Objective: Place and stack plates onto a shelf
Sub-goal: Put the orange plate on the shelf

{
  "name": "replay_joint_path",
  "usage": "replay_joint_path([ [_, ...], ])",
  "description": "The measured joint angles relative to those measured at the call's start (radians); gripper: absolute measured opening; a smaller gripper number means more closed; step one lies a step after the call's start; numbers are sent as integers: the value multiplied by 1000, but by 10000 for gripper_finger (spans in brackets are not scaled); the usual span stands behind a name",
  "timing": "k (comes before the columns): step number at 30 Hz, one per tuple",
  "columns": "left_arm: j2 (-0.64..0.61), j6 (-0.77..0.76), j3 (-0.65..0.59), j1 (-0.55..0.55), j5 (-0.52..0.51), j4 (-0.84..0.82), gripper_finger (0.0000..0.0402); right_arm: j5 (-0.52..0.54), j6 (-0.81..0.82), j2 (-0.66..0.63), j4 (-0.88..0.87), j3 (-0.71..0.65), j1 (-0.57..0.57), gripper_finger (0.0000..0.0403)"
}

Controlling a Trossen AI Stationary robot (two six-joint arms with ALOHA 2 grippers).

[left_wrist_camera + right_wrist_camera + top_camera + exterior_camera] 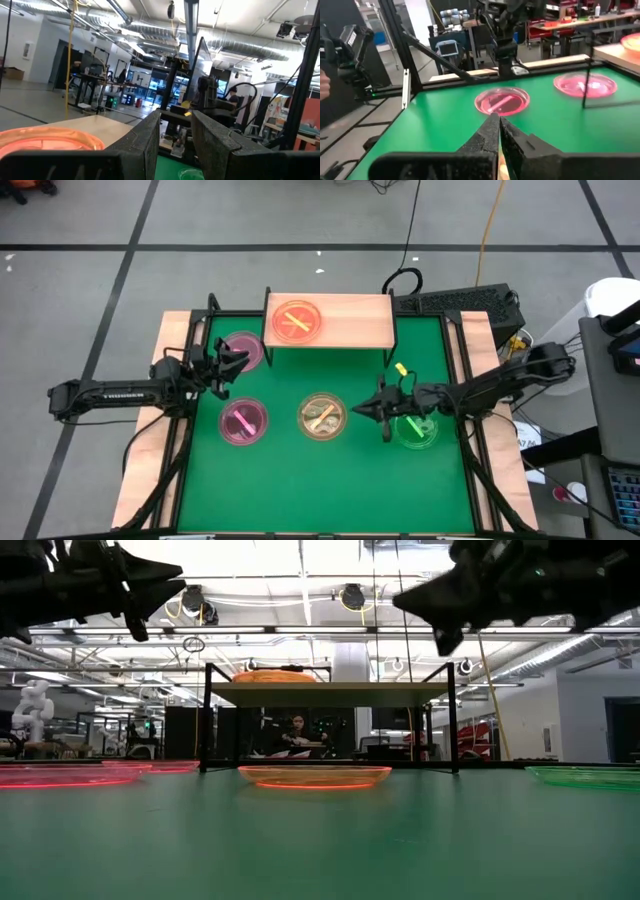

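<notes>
Light wood up at twelve o'clock: the shelf (350,320) carries a stack of amber plates (296,321) on its left half, and its right half is bare board. Four plates wait on the green tabletop (290,470): a pink one (243,350) at about ten o'clock, just beside the shelf's left legs, another pink one (243,421) at eight, a tan one (322,416) dead centre, and a green one (416,430) over at four.

Left hand (238,361) hangs above the tabletop beside that upper pink plate, fingers parted a narrow way and gripping nothing. Right hand (362,409) floats between the tan and the green plates, tip toward centre, fingers pressed together and empty; the low view shows both hands well clear of the surface.

My read: a pick is about to start. Whichever hand goes, these dishes are shallow, so it should pinch the rim, one finger inside and one outside. The right hand must spread first. Lift above board height before crossing, steer clear of the black legs, and either lower squarely onto the amber stack or fill the bare half.
</notes>
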Motion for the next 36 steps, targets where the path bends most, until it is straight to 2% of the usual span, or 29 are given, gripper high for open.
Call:
replay_joint_path([
  [4, 0, 0, 0, 0, -1, -7, 118, -27, -99, 84, -21, 98, 42, 9],
  [7, 0, 0, 0, 0, -1, -8, 118, -23, -178, 145, -108, 165, 76, 21],
  [14, 0, 11, 0, 0, -2, -19, 118, -18, -186, 316, -278, 359, 150, 69],
  [18, 0, 5, 0, 0, -3, -22, 118, 72, -236, 393, -429, 442, 173, 99],
  [23, 0, 3, 0, 0, -3, -25, 118, 164, -218, 460, -466, 453, 166, 124],
  [36, 0, 1, 0, 0, -3, -27, 118, 160, -233, 589, -476, 453, 127, 128],
])
